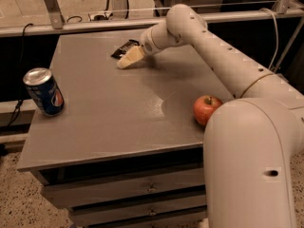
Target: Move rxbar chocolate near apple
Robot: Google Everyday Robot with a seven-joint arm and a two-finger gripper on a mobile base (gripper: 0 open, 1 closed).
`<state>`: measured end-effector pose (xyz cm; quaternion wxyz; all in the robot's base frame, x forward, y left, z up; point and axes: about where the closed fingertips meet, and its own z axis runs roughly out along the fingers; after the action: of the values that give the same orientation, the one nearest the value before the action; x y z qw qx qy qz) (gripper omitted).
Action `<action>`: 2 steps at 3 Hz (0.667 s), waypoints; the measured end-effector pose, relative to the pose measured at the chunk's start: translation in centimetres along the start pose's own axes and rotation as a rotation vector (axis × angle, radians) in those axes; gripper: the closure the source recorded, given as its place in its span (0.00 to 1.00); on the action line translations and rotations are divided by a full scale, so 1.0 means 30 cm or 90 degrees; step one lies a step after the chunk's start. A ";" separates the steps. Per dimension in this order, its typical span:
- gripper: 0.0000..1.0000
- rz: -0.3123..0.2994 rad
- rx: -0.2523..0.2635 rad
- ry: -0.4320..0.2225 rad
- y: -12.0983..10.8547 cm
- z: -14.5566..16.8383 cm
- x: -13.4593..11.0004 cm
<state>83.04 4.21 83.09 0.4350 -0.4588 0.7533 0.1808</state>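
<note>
Camera view: the rxbar chocolate [123, 48] lies flat near the table's [118, 127] far edge. The apple [206, 109] sits near right, well apart.

Risk: a glancing contact could skid the thin bar off the far edge.

The arm reaches from the right. The gripper [129, 59] slants down-left just beside the bar, and whether it is open or holding anything cannot be told.

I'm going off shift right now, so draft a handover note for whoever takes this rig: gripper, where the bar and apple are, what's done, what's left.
Gripper: low over the far part of the table, right beside the rxbar chocolate; whether it touches the bar cannot be told.
Rxbar chocolate: lying flat near the far edge.
Apple: near the right edge, well apart from the bar.
Done: gripper is at the bar.
Left: grasp the bar, carry it over, set it beside the apple.
</note>
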 end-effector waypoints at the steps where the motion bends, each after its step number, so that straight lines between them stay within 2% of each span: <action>1: 0.00 0.014 0.013 -0.012 -0.047 0.036 -0.012; 2: 0.00 0.027 0.016 -0.011 -0.064 0.064 -0.011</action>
<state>85.67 4.70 82.53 0.4436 -0.4358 0.7611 0.1845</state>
